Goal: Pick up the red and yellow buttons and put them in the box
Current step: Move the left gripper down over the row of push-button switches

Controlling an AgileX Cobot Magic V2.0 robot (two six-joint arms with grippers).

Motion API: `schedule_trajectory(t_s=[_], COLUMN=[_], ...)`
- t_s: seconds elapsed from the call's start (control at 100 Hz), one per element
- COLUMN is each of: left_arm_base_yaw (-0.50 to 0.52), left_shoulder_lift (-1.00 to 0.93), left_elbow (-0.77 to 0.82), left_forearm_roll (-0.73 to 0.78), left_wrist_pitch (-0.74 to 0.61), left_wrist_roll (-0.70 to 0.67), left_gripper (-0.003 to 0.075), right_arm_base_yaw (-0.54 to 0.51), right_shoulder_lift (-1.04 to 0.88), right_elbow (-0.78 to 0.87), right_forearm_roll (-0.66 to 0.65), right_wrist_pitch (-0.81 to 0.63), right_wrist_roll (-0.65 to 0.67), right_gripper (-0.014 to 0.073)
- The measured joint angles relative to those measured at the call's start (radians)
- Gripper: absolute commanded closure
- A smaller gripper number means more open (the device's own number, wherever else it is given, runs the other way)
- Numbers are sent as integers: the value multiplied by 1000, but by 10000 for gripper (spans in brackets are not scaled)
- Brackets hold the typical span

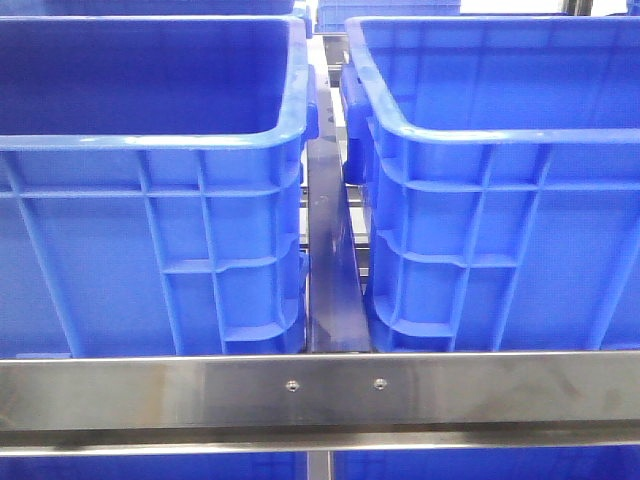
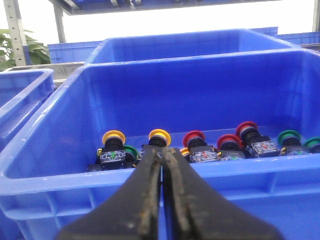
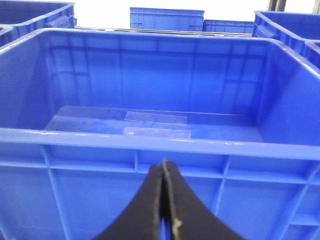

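The left crate point(image 1: 150, 230) wall hides the buttons in the front view; rightmost green button point(image 2: 314, 145) is cut off

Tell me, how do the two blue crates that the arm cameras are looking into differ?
The crate in the left wrist view holds push buttons along its floor: yellow, red and green. The crate in the right wrist view holds no buttons, only clear tape strips on its floor. Both are blue ribbed plastic, open-topped.

You have a steel crossbar point(image 1: 320, 392) running across the lower front view. In the left wrist view, a leafy plant point(image 2: 20, 47) sits upper left beside a perforated metal post point(image 2: 14, 30), with bright white light behind.
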Motion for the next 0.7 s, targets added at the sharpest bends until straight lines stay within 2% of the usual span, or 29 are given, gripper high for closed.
schedule_trajectory(t_s=[0.33,0.42,0.52,0.7], left_arm_base_yaw=[0,0,0,0], left_shoulder_lift=[0,0,4,85], left_elbow=[0,-20,-93,-326], left_forearm_roll=[0,0,0,0], left_wrist_pitch=[0,45,132,270], left_wrist_roll=[0,0,0,0], left_gripper=[739,739,739,739], right_arm_base_yaw=[0,0,0,0], right_shoulder_lift=[0,0,0,0], right_elbow=[0,0,0,0], right_forearm_roll=[0,0,0,0], right_wrist_pitch=[0,0,0,0], right_wrist_roll=[0,0,0,0], right_gripper=[662,662,662,662])
